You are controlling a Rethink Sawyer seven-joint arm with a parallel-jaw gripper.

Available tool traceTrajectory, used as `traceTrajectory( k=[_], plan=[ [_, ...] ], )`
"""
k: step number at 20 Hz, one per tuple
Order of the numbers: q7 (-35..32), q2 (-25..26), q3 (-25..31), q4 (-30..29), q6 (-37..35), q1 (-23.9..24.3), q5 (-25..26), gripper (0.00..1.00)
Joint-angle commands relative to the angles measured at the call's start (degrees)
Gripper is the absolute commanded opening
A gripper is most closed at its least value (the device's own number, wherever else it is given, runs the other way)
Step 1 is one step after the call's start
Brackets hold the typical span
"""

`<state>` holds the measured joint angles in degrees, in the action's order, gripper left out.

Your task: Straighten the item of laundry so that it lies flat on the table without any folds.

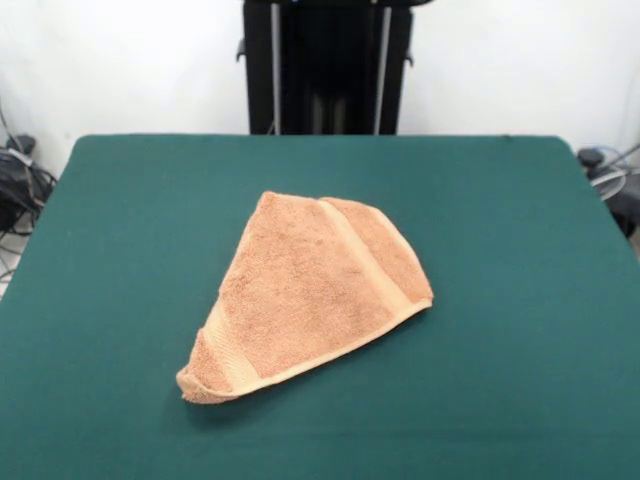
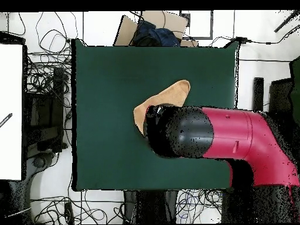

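Towel (image 1: 305, 295) near counter (image 1: 120, 250) centre, folded into rough triangle, one flap over another, woven band showing along fold and lower edge. Not flat. Overhead: red-black arm (image 2: 234, 140) over counter, covers most of towel (image 2: 176, 92). Fingers hidden, can't tell their state. Pedestal (image 1: 325, 65) at far side.

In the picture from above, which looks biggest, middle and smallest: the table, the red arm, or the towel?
1. Table, biggest.
2. Arm, though it sits nearer the camera, so it looks extra large.
3. Towel, smallest, and the arm hides part of it.
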<state>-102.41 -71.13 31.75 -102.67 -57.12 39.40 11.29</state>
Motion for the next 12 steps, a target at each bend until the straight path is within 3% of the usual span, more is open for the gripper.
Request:
traceTrajectory(
  k=[1, 4, 7, 12],
  plan=[
    [-1.3, -2.0, -2.9, -10.8, 5.4, -2.4, 2.0, 0.0],
    [-3.2, -1.6, -3.8, -11.6, 7.1, -3.2, 2.0, 0.0],
    [-6.1, -0.6, -5.0, -11.2, 6.9, -5.0, 5.0, 0.0],
    [-11.8, 5.5, -7.3, -12.4, 15.0, -8.7, 7.8, 0.0]
  ],
)
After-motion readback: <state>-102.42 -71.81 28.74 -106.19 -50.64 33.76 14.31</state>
